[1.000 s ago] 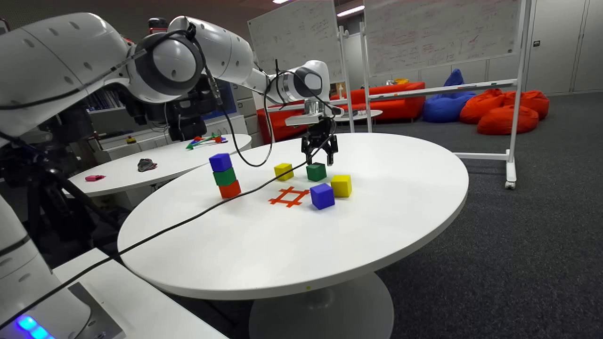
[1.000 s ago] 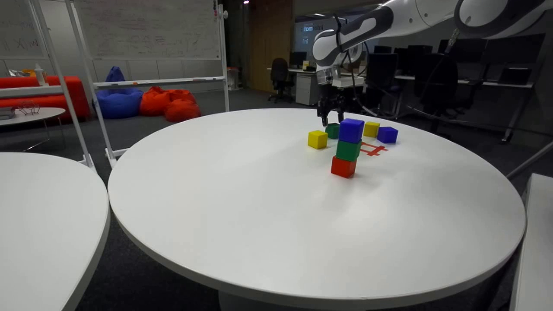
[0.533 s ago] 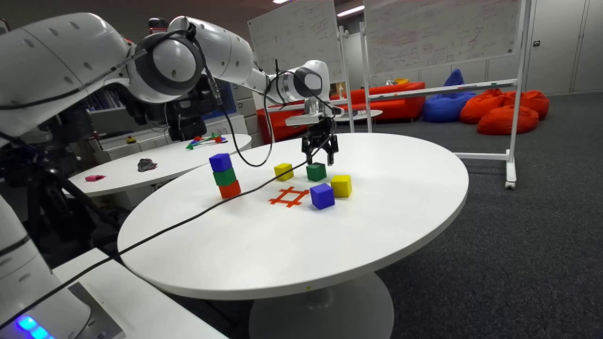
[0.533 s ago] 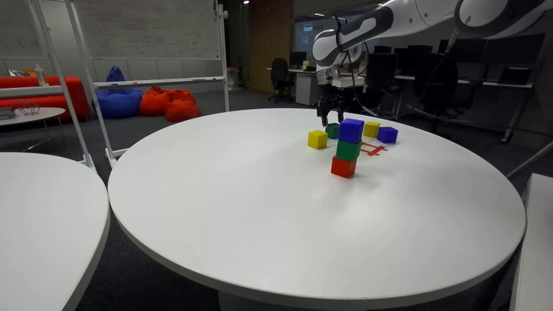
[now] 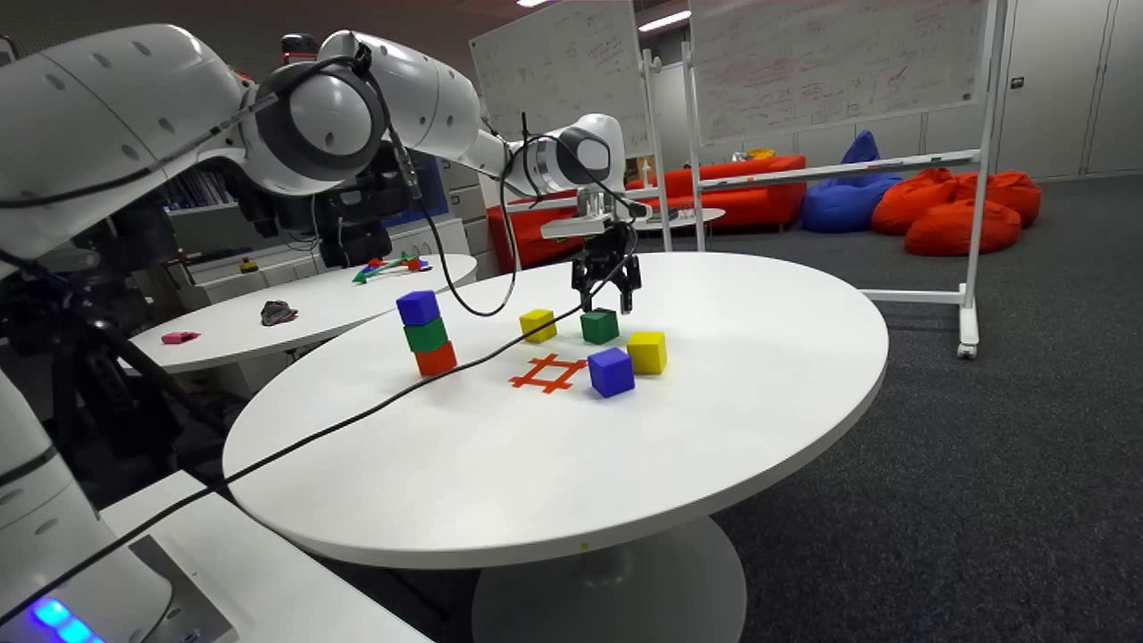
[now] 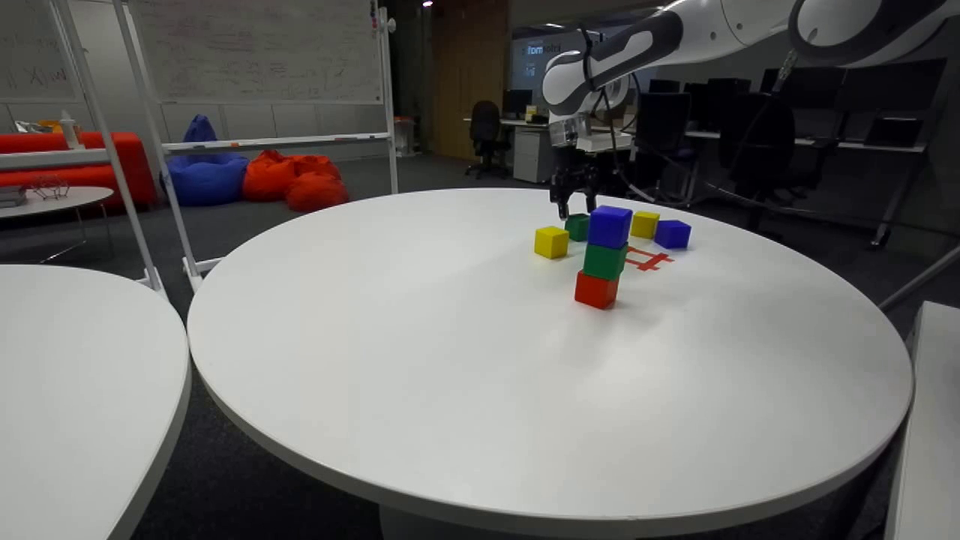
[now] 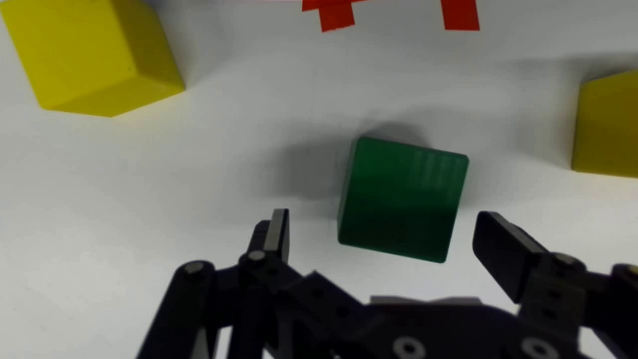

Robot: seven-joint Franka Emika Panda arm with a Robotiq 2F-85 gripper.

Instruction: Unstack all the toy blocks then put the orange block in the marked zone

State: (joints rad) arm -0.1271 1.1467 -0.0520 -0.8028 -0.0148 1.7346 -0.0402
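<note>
The block tower (image 5: pixel 427 335) is standing well apart, left of the gripper (image 5: pixel 605 309), which is hanging spread wide and empty.

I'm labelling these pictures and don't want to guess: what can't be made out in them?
Marked zone: in the wrist view, mostly cut off by the top edge; in an exterior view, partly hidden behind the stack's green block.
Right-hand yellow block: in the wrist view, cut off by the right edge.
Whiteboard writing: mostly too faint and small to read in both exterior views.
</note>
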